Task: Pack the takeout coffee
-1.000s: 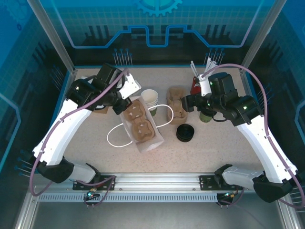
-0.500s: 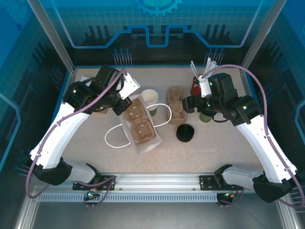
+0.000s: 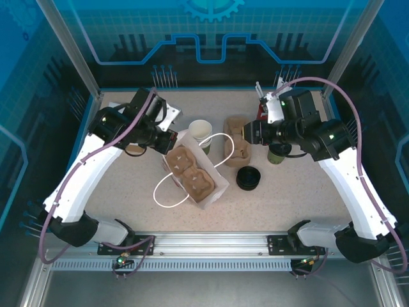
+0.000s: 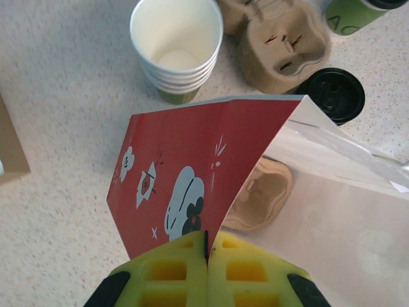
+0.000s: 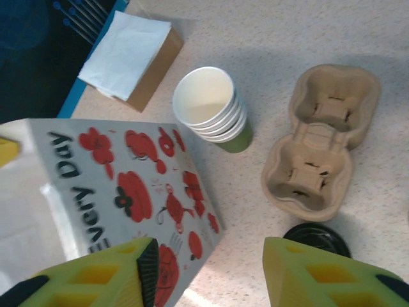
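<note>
Status: packing barely begun, the coffee is not in the bag.

- Left gripper (image 4: pixel 206 256): pads pressed flat together on the rim of the paper bag (image 4: pixel 185 173), pinching its red printed wall and holding the mouth open. In the top view this gripper (image 3: pixel 167 130) sits at the bag's far-left corner.
- Paper bag (image 3: pixel 216 187): open, leaning, handles loose. One cup carrier (image 3: pixel 187 169) lies inside; both pockets look empty.
- Stack of lidless cups (image 3: pixel 200 132): just beyond the bag's far edge, close to it. Not the target.
- Spare carrier (image 3: pixel 238 142): right of the bag, on the table, empty.
- Stack of black lids (image 3: pixel 248 178): right of the bag, nearer than the spare carrier.
- Takeout coffee (image 3: pixel 279 155): green cup, black lid on, upright on the table well right of the bag, past the spare carrier. Nothing is touching it. Its edge shows at the corner of the left wrist view (image 4: pixel 354 13).
- Right gripper (image 5: pixel 211 275): jaws parted at a moderate gap, nothing between them. From above, it (image 3: pixel 253 133) hangs over the spare carrier, between the bag and the coffee.

Done, by my reading: bag opened and held, carrier loaded.
Left: grasp the coffee, carry it to the bag, seat it in a carrier pocket, release the bag.
</note>
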`<state>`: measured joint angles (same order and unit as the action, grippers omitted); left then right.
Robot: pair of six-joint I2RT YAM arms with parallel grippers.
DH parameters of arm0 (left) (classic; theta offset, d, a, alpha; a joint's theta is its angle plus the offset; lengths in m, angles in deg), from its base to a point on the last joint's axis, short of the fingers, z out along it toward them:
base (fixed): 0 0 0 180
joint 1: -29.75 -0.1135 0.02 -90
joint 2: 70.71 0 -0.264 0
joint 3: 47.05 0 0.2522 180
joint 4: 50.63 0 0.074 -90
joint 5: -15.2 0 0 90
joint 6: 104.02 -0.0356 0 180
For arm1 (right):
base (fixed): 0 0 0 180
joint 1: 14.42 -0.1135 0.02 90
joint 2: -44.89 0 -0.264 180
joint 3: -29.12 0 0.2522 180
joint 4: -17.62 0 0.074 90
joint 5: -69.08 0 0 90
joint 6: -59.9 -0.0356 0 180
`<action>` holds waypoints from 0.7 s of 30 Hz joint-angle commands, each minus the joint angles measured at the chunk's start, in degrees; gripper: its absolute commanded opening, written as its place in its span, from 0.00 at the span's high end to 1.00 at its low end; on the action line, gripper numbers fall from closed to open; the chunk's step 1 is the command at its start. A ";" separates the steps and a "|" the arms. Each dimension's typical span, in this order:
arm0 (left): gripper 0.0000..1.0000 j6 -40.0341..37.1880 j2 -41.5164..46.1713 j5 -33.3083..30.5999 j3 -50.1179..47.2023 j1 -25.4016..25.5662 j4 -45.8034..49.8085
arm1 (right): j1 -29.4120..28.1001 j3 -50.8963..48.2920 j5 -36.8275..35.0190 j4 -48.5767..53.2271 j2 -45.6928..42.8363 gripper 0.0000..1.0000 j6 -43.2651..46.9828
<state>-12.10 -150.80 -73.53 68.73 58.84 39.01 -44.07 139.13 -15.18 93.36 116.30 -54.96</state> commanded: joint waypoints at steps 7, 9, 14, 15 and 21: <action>1.00 2.53 0.74 8.67 -7.67 -7.72 -5.45 | -13.53 8.14 -1.57 0.36 4.82 0.69 -2.50; 1.00 2.30 0.71 8.07 -8.37 -8.22 -5.69 | -16.83 9.81 -2.32 0.38 6.76 0.71 -2.13; 0.67 2.14 2.07 4.65 -10.69 -8.93 -6.68 | -22.79 16.28 -5.74 5.89 14.24 0.71 -0.90; 0.65 1.97 2.49 4.46 -11.46 -9.22 -6.91 | -23.70 17.12 -5.94 6.38 15.47 0.71 -0.63; 0.46 1.56 4.82 3.69 -15.29 -11.30 -6.68 | -28.25 21.91 -6.55 8.44 22.82 0.71 -0.01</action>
<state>-9.85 -148.27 -69.04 54.92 48.61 32.60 -70.54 158.12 -20.16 98.51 137.02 -55.90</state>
